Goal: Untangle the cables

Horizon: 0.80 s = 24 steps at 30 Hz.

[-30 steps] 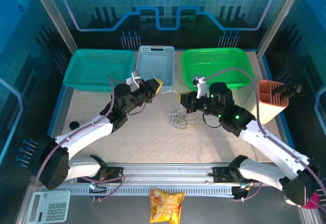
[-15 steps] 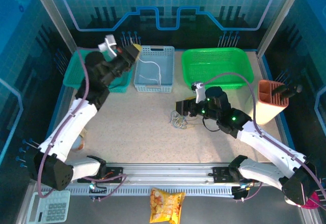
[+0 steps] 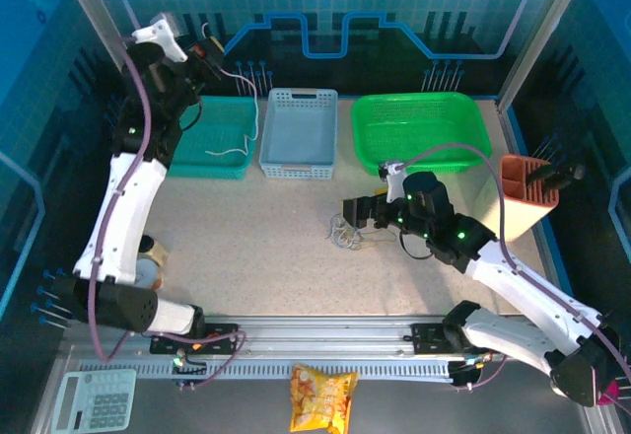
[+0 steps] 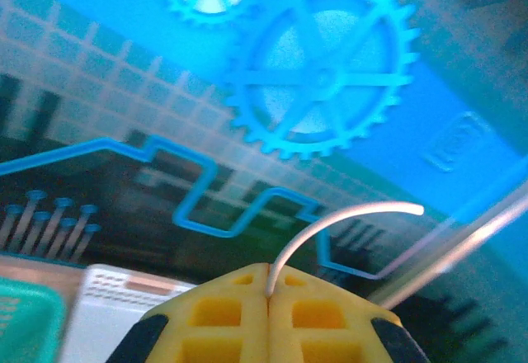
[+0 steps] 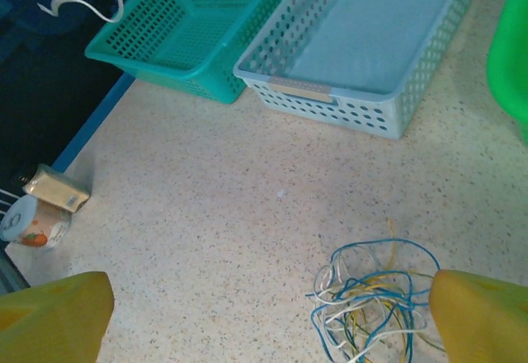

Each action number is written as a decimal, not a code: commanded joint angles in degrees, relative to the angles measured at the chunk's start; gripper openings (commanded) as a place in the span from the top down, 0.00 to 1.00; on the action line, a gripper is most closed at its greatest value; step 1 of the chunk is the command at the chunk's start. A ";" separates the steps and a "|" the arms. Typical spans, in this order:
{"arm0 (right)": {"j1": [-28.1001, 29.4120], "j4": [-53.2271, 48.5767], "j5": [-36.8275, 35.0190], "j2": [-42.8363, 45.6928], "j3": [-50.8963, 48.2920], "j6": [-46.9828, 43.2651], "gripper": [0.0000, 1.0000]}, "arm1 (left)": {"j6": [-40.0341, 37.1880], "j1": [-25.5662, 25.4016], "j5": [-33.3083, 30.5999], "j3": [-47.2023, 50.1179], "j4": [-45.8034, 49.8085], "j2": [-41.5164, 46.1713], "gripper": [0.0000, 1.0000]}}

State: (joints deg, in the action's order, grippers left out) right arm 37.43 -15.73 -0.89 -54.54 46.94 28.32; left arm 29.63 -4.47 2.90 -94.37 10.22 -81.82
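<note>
Left gripper: clamped shut on one cream-white cable, which came out of the seam between the yellow fingers.
Left arm's pose: stretched high above the table's far-left corner, probably so the floppy length hung clear of the table and could be fed down into a basket.
Held cable's run: it curved down from the gripper, its lower end over the teal basket. I could not tell whether it touched the basket floor.
Clump of cables: on the table near its middle, a little right of centre and well apart from the held cable. Blue, white and yellow strands were looped through one another.
Right gripper: jaws spread wide and holding nothing, well above the table over the clump's far side. From its wrist, the clump lay ahead and nearer the right-hand finger.
Reason for that stance: likely readied to pinch a strand or pin the clump down.
Baskets: the teal one, a pale blue basket and a green basket stood along the far edge, probably as drop places for separated cables.
Progress: one cable was out and several were tangled, so it looked early.
Risk: pulling one strand could drag the whole light clump along.
</note>
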 commanded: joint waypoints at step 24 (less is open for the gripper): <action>-0.07 -4.93 -4.60 4.62 -5.45 2.11 0.00 | -6.35 12.14 -0.53 1.57 5.82 -18.57 0.54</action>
State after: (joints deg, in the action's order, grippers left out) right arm 37.43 -22.22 -8.69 -50.85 42.39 31.29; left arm 23.57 5.82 -0.19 -93.58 13.80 -98.80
